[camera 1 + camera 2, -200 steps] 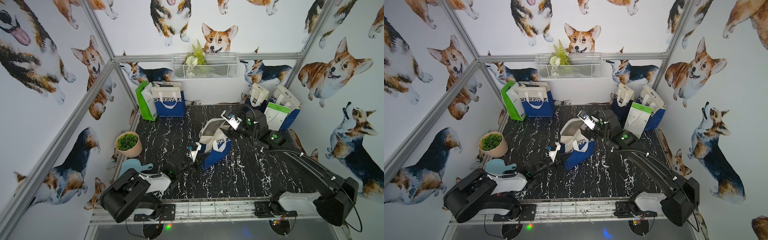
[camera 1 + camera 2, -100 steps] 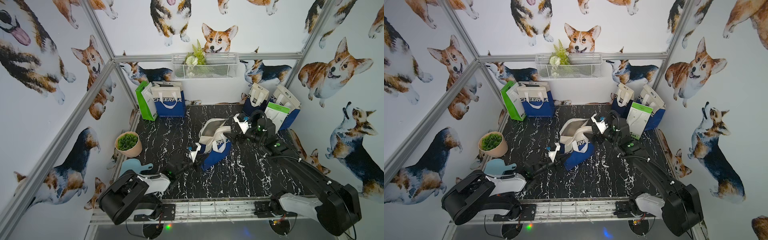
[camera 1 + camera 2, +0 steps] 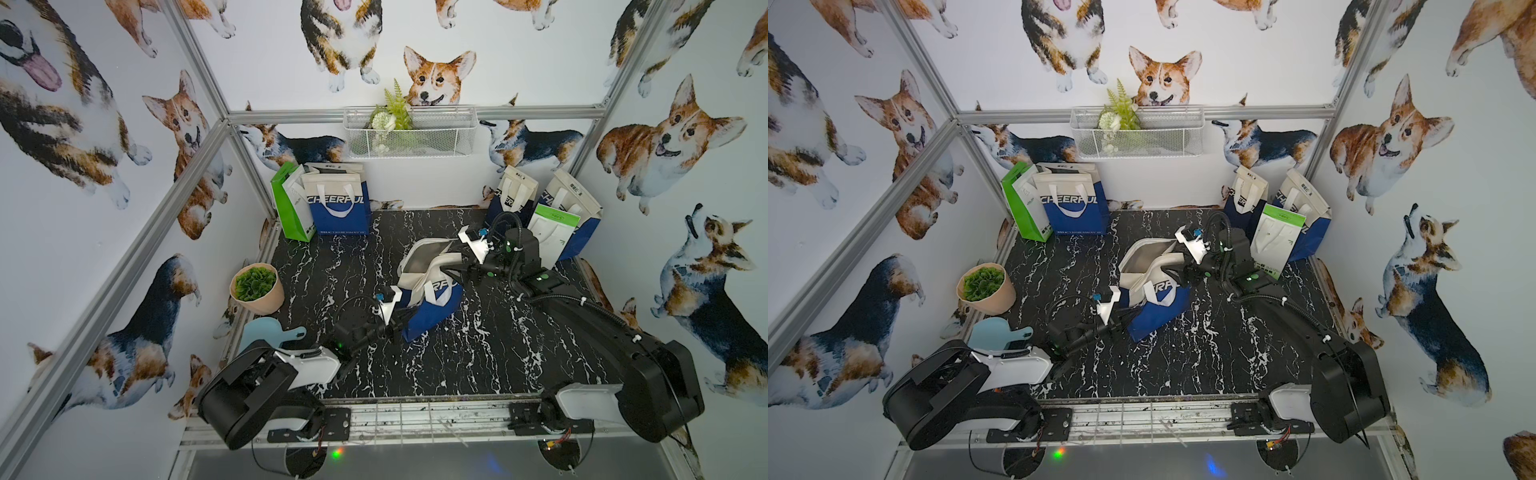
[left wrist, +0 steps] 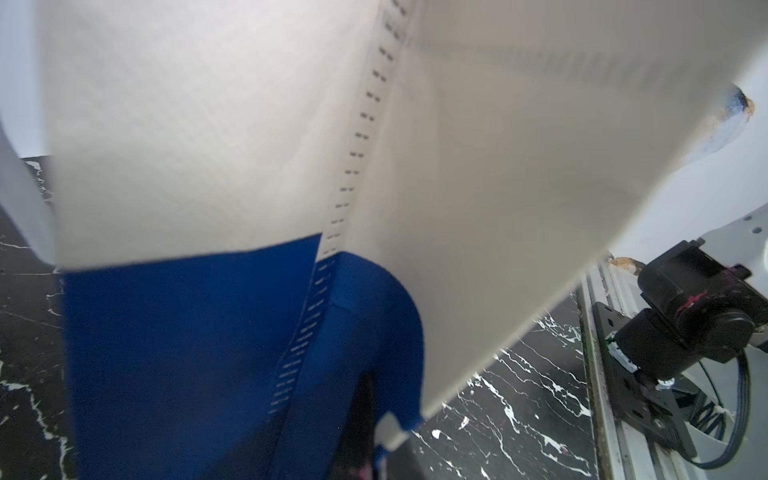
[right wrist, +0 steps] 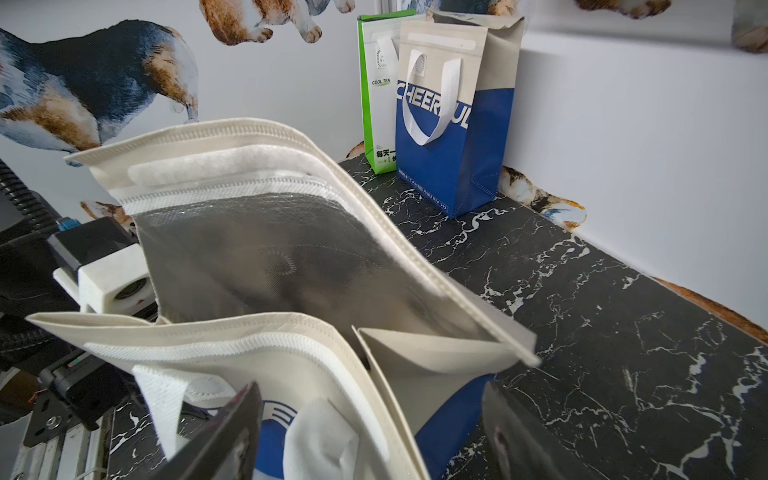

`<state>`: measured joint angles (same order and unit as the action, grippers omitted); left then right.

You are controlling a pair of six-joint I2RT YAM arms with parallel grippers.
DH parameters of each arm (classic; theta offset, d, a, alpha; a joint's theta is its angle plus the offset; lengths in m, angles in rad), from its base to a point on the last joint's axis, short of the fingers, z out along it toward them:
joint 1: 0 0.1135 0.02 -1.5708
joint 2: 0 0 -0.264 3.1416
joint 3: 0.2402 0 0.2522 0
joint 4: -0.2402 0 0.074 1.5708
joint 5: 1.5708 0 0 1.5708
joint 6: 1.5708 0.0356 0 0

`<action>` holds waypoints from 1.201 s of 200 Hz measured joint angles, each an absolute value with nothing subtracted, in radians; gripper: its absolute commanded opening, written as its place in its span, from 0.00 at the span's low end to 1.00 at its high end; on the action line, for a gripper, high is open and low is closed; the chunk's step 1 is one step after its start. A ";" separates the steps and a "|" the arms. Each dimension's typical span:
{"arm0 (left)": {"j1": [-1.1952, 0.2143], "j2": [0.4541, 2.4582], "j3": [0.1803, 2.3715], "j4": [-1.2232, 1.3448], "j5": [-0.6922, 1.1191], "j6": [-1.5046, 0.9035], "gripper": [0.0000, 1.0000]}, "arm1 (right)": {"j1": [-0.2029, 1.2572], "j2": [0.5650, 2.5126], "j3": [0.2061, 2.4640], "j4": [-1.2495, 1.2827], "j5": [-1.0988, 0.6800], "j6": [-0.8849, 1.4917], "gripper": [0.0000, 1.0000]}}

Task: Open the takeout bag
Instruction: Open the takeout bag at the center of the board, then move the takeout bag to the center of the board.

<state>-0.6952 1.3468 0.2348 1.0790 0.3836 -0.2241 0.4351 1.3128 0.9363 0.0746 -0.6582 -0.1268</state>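
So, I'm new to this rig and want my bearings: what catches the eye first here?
The corgi wallpaper on the walls jumps out first. Next, in the middle of the black marble table, a blue-and-cream takeout bag leans with its mouth gaping and its silver lining showing. The left gripper is shut on its blue lower corner, while the right gripper has its open jaws astride the rim.

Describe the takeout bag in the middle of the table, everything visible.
The takeout bag is non-woven fabric, cream above, blue below, with white strap handles and silver lining. It stands tilted, centred on the table, mouth spread open. The left gripper is shut on its blue side edge; the right gripper straddles its near rim, jaws open.
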 measured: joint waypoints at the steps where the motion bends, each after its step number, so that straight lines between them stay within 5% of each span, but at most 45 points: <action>1: -0.695 1.347 0.235 1.079 0.384 -0.224 0.00 | 0.435 1.314 0.937 0.074 -0.659 -0.127 0.59; 38: -0.695 1.346 0.235 1.078 0.383 -0.224 0.00 | 0.431 1.324 0.951 0.052 -0.692 -0.132 0.00; 186: -0.696 1.336 0.230 1.077 0.361 -0.224 0.05 | 0.426 1.266 0.926 0.017 -0.674 -0.136 0.00; 210: -0.696 1.335 0.230 1.075 0.360 -0.224 0.01 | 0.418 1.227 0.882 0.043 -0.654 -0.132 0.53; 240: -0.696 1.341 0.231 1.076 0.360 -0.224 0.00 | 0.360 1.206 0.863 0.109 -0.639 -0.095 0.62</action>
